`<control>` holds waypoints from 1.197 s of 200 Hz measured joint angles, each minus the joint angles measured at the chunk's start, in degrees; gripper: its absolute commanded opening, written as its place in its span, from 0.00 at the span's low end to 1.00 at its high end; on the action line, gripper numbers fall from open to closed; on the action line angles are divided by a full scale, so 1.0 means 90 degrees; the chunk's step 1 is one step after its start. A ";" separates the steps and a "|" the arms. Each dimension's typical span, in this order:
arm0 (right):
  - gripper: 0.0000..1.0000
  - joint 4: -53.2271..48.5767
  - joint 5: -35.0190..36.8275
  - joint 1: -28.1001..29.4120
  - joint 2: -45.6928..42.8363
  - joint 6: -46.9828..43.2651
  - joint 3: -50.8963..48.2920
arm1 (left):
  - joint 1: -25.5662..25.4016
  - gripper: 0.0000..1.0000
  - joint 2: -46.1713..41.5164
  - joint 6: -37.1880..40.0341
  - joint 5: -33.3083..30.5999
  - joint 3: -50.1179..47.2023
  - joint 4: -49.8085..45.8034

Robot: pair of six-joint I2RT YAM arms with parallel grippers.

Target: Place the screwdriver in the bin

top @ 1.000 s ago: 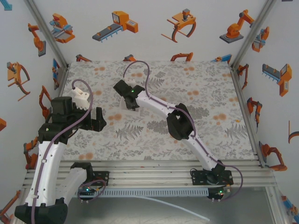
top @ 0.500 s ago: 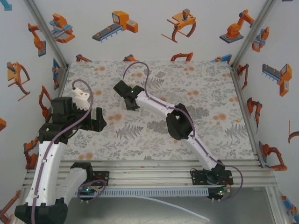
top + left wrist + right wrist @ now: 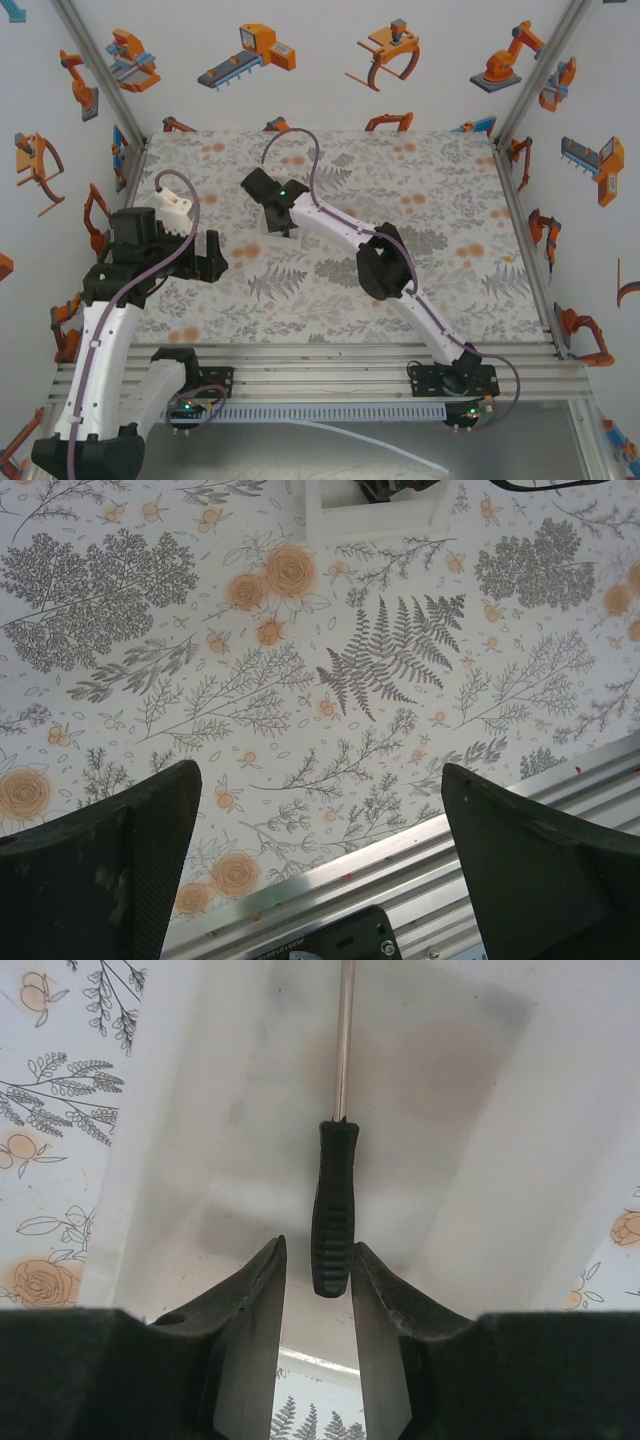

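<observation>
The table (image 3: 420, 190) carries the bin (image 3: 450, 1090) at 11 o'clock from its middle. The left gripper (image 3: 320, 780) has stayed at 9 o'clock, its jaws wide apart and holding nothing. Over the last second the right gripper (image 3: 318, 1250) has edged toward 11 o'clock over the bin. Its jaws stand slightly apart. The screwdriver (image 3: 335, 1210) lies in the bin, shaft toward 12 and handle end between the jaws, with a gap at 9. It looks released, so only the retreat remains.

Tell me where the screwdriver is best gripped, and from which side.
Grip the screwdriver by its ribbed black handle, coming from the butt end, squeezing across its width. The ribs give purchase; the thin smooth shaft points away over the bin.
</observation>
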 measured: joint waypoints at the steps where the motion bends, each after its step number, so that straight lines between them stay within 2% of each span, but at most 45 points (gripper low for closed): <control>1: 0.36 -0.0005 0.0002 0.0000 0.0000 0.0000 0.0007 | 0.0000 0.97 0.0002 0.0000 0.0000 0.0000 -0.0002; 42: 0.43 -0.0146 0.0148 0.0002 -0.0262 -0.0160 0.0049 | 0.0000 0.97 0.0289 0.0226 -0.0168 0.0143 -0.0153; 76: 0.49 -0.0017 0.0274 0.0051 -0.1443 -0.0372 -0.0746 | 0.0000 0.97 0.0544 0.0457 -0.0505 0.0306 -0.0209; 103: 0.61 0.0551 0.0338 0.0148 -0.3019 -0.0529 -0.2113 | 0.0000 0.97 0.0675 0.0469 -0.0782 0.0316 -0.0236; 138: 0.75 0.1452 0.0495 0.0228 -0.5287 -0.0559 -0.4568 | 0.0000 0.97 0.0753 0.0420 -0.1086 0.0272 -0.0182; 181: 0.75 0.2016 0.0984 0.0180 -0.7434 -0.0928 -0.7315 | 0.0015 0.97 0.1008 0.0039 -0.1384 0.0075 0.0051; 209: 0.75 0.2135 0.1302 0.0177 -0.8561 -0.1326 -0.8658 | 0.0078 0.97 0.1231 -0.0313 -0.1409 0.0017 0.0202; 239: 0.83 0.2453 0.1758 0.0172 -0.9998 -0.1843 -0.9938 | 0.0124 0.97 0.1348 -0.0614 -0.1435 -0.0250 0.0646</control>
